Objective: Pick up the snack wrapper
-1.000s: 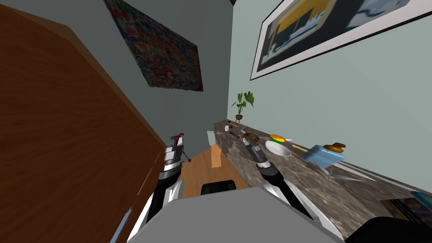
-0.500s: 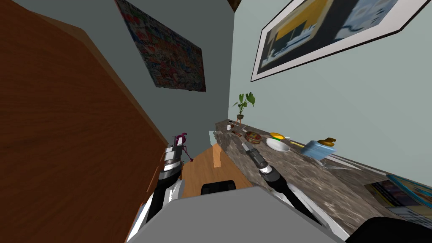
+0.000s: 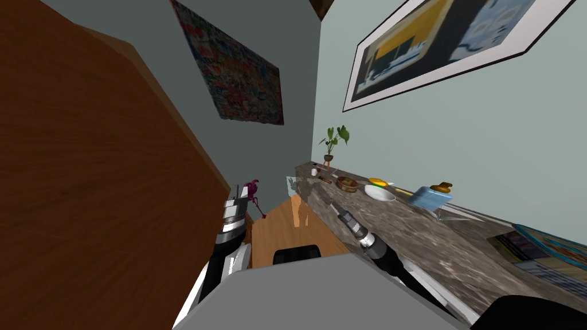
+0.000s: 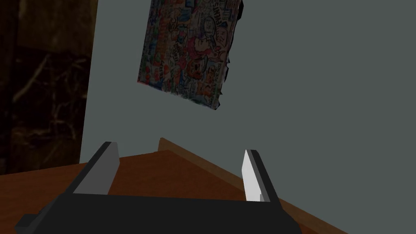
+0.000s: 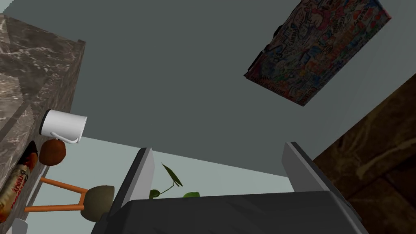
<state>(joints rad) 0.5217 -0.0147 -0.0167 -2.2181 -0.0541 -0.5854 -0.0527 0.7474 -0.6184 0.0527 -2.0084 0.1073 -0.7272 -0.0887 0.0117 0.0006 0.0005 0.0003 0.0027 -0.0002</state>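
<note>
**Right gripper** [image 5: 217, 147]: fingers [image 5: 140, 174] spread wide with nothing between them. It is held over the near left part of the marble counter [image 3: 401, 229] and aimed toward the counter's far end.

**Snack wrapper** [image 5: 17, 183]: brown and red with pale lettering. It lies flat on the counter toward the far end, beyond the right gripper and clear of both fingers.

**Brown ball** [image 5: 52, 152]: just beside the wrapper's far end, between the wrapper and the mug.

**White mug** [image 5: 64, 126]: just beyond the ball, with its handle toward the ball.

**Potted plant** [image 3: 332, 140]: green leaves in a small pot on an orange-legged stand, at the counter's far end by the wall.

**Brown bowl** [image 3: 346, 184]: on the counter, right of the wrapper.

**White bowl** [image 3: 380, 195]: right of the brown bowl, with a yellow item [image 3: 376, 182] just behind it.

**Blue toaster** [image 3: 431, 197]: further right on the counter. A brown object [image 3: 442, 187] shows at its top, and what it is cannot be told.

**Magazines** [image 3: 544, 255]: lying flat at the counter's near right end.

**Left gripper** [image 4: 178, 147]: fingers [image 4: 99, 166] spread apart and empty. It is raised on the left beside the wooden cabinet [image 3: 86, 172], well apart from the counter. A small magenta object [image 3: 253, 189] on a thin stem shows just beside it, and what it is cannot be told.

**Wooden floor** [image 3: 281, 229]: a strip between the cabinet and the counter.

**Poster** [image 3: 241, 74]: many-coloured, on the far grey wall.

**Framed picture** [image 3: 447, 46]: on the right wall above the counter.
</note>
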